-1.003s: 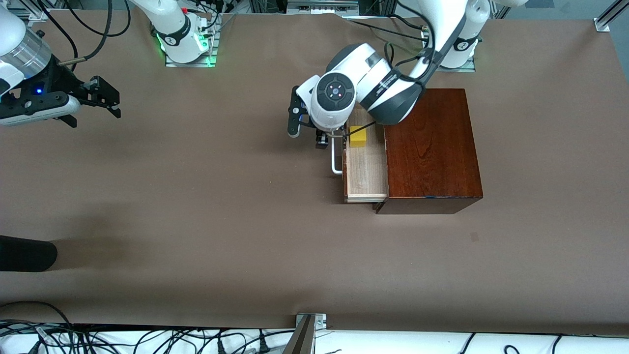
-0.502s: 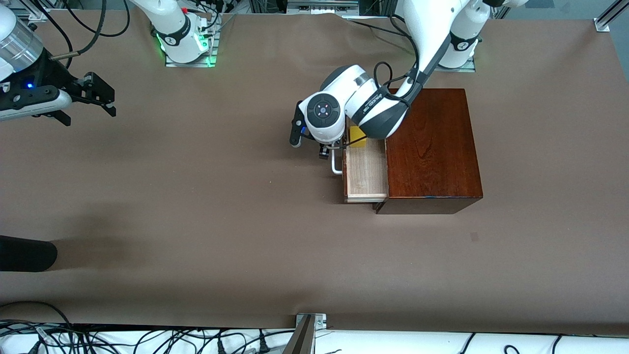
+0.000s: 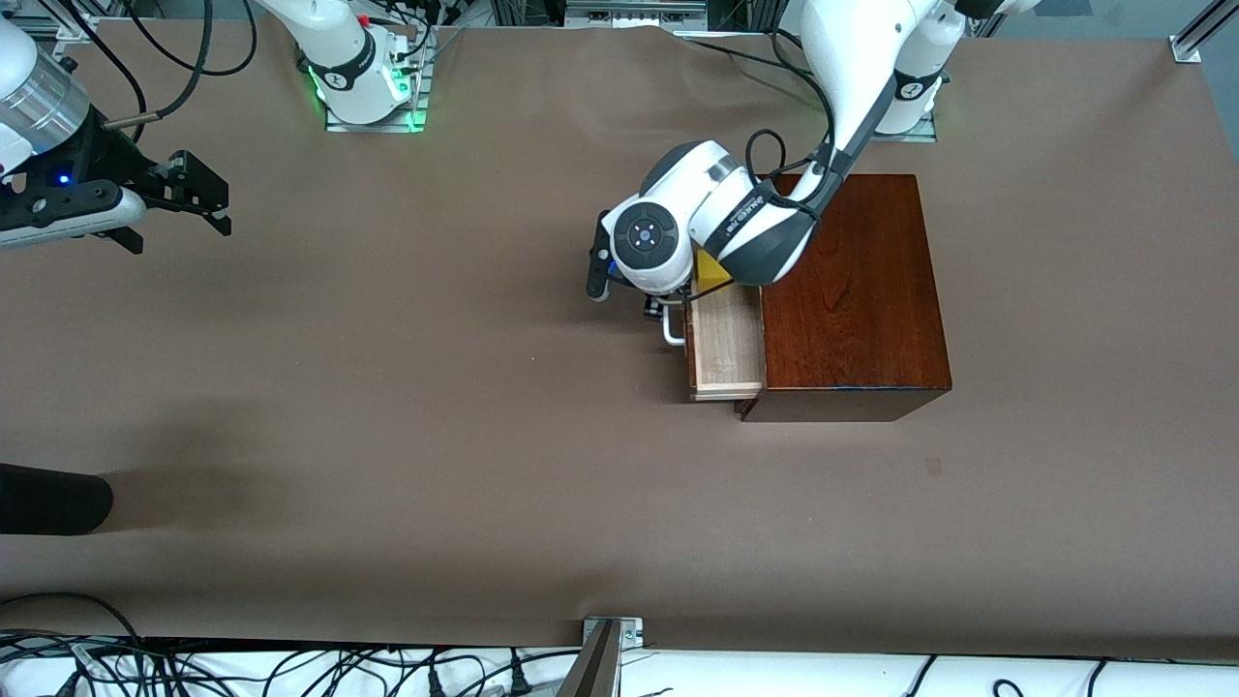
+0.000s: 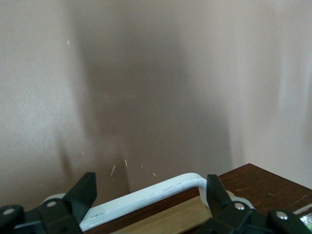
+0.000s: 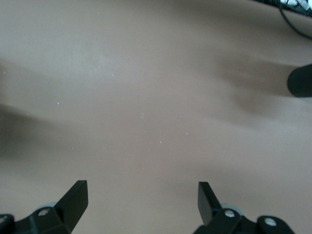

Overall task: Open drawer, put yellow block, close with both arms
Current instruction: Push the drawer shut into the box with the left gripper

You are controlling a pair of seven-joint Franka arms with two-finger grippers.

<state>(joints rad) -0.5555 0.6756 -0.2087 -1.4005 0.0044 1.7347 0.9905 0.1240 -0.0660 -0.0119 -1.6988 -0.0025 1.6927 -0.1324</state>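
Wide-open and idle, the right gripper (image 3: 198, 194) waits at upper left over bare table (image 3: 387, 387). At centre, the left gripper (image 3: 663, 308) — fingers (image 4: 83, 192) spread, gripping nothing, one either side of the white handle (image 4: 146, 197) — has shoved the drawer (image 3: 724, 339) visibly farther into the mahogany box (image 3: 852, 300) within the past second. Closing is under way. Inside, the yellow block (image 3: 713, 270) sits half hidden under the wrist.

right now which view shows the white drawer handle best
The left wrist view: the handle runs between the open left gripper fingers. The front view shows only its end under the arm. The right wrist view shows none.
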